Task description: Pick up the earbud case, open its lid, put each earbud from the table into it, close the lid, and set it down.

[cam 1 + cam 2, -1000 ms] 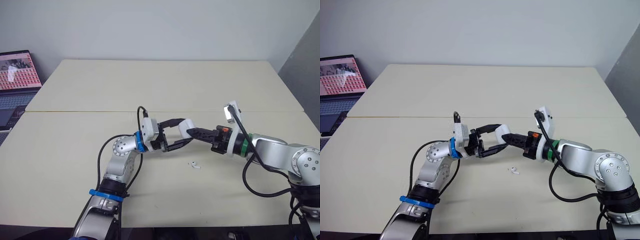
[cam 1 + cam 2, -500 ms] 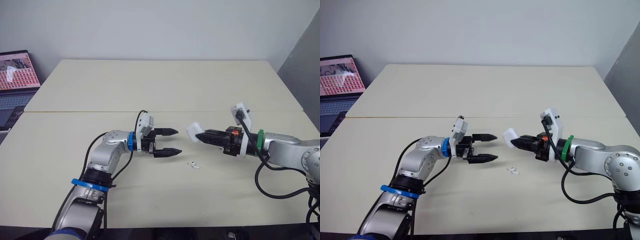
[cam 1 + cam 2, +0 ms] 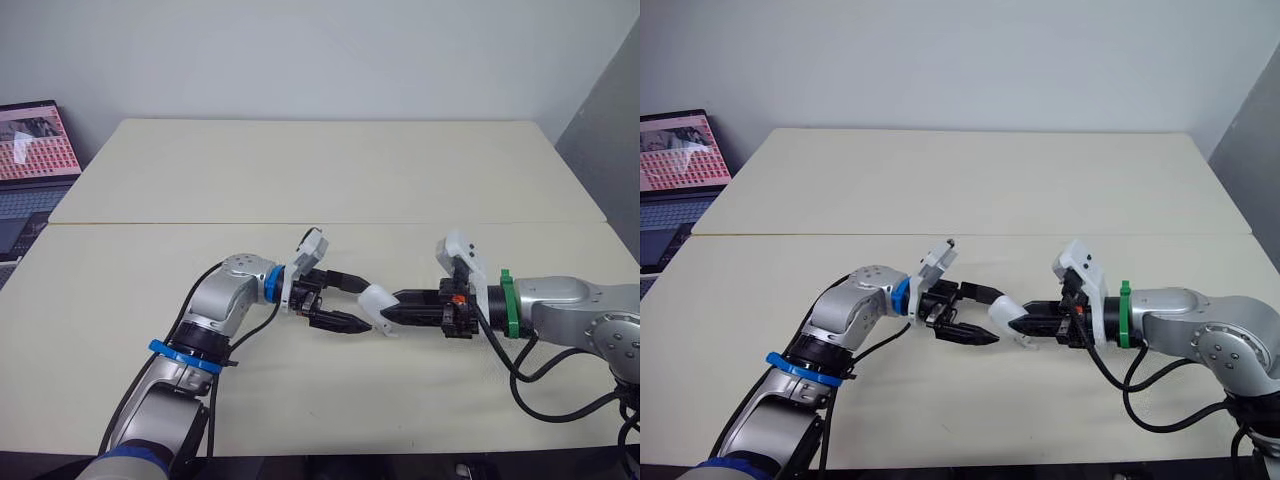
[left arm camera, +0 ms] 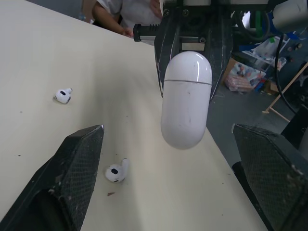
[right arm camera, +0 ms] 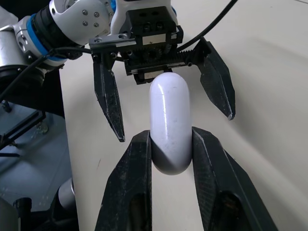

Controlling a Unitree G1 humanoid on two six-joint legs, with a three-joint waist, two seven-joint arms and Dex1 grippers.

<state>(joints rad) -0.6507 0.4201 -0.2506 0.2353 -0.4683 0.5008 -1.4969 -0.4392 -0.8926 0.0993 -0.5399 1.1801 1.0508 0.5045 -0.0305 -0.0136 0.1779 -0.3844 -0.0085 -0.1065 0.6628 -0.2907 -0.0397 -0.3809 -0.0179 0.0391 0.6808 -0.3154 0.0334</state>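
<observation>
A wide cream table (image 3: 330, 170), made of two tops pushed together, is seen under both arms. Nearest on it, a small white earbud (image 4: 117, 172) is found lying just under the spot where the arms meet. A second small white earbud (image 4: 64, 95) is seen a little further off. Neither has been put away yet.

Just above them, over the middle of the table, the white pill-shaped earbud case (image 3: 377, 299) is held up in the air. Its right end is pinched between the two black fingers of the right gripper (image 5: 171, 135). The left gripper (image 3: 355, 305) is spread wide, with one finger on each side of the case's left end. The case does not seem to be touched by it. The lid is shut, and only a thin line is seen across the case near the held end.

Half a second ago the arms were pulled well apart, and the case was carried by the right gripper alone. Now they have been brought back together, so the free end is placed between the left fingers. It looks as if a second grip is being set up so that the lid can be opened. The left fingers would need to be closed gently, or the case could be knocked loose.

Far off at the left, an open laptop with a red and white screen (image 3: 35, 150) is seen beside the table. A plain pale wall (image 3: 320, 50) is seen behind it all.
</observation>
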